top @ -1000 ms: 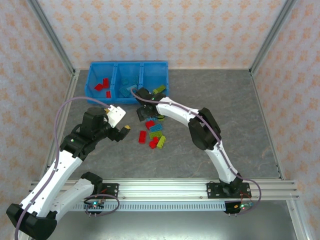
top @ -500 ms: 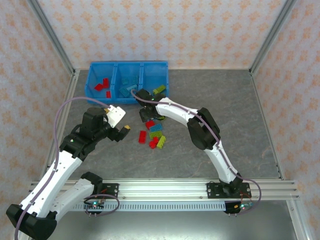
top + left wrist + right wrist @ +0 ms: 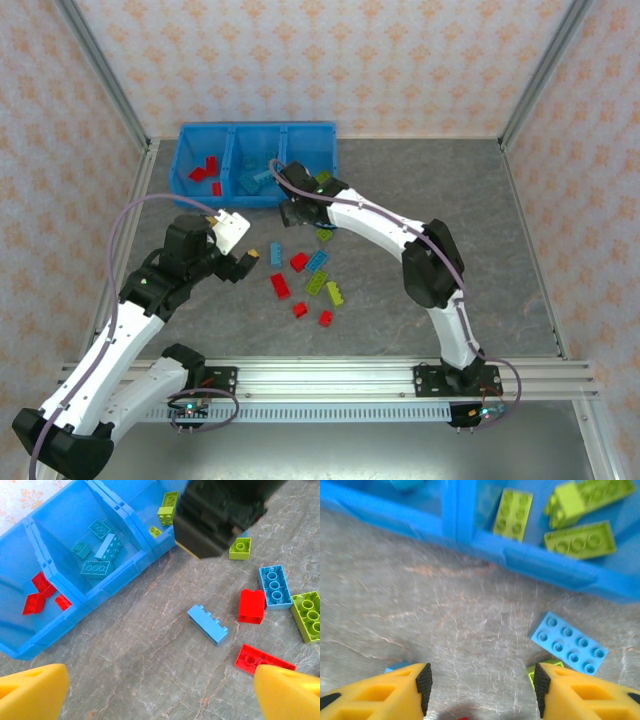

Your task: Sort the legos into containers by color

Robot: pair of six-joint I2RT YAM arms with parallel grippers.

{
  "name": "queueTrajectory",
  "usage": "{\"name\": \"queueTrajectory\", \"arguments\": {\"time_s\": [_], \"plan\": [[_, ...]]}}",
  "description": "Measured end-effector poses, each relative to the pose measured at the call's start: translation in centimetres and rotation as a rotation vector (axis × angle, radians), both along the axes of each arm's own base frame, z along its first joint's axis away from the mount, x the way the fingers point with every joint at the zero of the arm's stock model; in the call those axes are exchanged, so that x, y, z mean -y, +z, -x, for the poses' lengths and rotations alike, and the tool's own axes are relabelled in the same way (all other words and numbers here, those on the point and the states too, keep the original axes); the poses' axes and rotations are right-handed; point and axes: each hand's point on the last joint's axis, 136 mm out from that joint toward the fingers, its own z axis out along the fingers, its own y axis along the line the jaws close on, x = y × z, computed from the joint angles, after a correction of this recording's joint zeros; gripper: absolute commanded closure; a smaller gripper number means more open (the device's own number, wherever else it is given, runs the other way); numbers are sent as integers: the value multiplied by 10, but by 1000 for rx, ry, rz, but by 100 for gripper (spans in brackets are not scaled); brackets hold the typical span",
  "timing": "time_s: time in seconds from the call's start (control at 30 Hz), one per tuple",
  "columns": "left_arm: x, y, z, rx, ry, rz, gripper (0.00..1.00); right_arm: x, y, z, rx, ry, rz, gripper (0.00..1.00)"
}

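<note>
Our right gripper (image 3: 481,685) has risen beside the bright blue plastic bins (image 3: 455,530), jaws released like our left gripper's (image 3: 160,685), a light-blue studded plastic brick (image 3: 568,643) slanting just right.

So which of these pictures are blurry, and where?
Right wrist view: soft all over, the lime bricks in the bin smeared. Left wrist view: the red brick on the table is crisp, but the dark arm part at the top is out of focus. Top view: even light, faint shadows.

My right arm (image 3: 220,515), blurred, covers part of the lime bin compartment (image 3: 142,500). Red lego (image 3: 462,717) cut by bottom edge. Lime lego (image 3: 539,664) mostly behind my finger (image 3: 580,690).
</note>
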Motion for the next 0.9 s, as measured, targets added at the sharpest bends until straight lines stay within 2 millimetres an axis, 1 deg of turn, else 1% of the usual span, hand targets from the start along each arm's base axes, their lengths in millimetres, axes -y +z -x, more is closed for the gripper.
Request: {"name": "queueTrajectory", "arguments": {"time_s": [0.03,0.1,0.17,0.23,0.3,0.37,0.43,0.53,0.63,0.7,0.8,0.9], "plan": [[-1,0,0,1,4,-3,2,-1,8,-3,14,-6,-14,38],[-2,-1,-1,-2,20,1,0,-2,16,-7,29,-21,-35,36],[-5,-6,-5,-35,80,35,0,1,15,-8,17,-40,-43,33],[-5,-14,-12,-117,174,99,1,8,10,-6,-12,-60,-52,28],[1,-24,-28,-224,270,168,4,22,7,-2,-48,-87,-60,24],[12,-40,-48,-331,358,230,8,39,7,4,-90,-118,-73,22],[22,-71,-65,-452,447,265,14,58,13,9,-118,-148,-96,19],[28,-118,-74,-597,568,276,24,85,29,16,-128,-183,-109,17],[30,-153,-79,-686,665,269,34,102,42,32,-122,-189,-111,14],[32,-169,-83,-719,707,268,38,110,47,46,-122,-182,-109,13],[36,-185,-90,-749,742,279,43,122,51,61,-123,-180,-109,13],[41,-191,-100,-750,757,299,53,125,53,65,-122,-181,-109,12]]}}
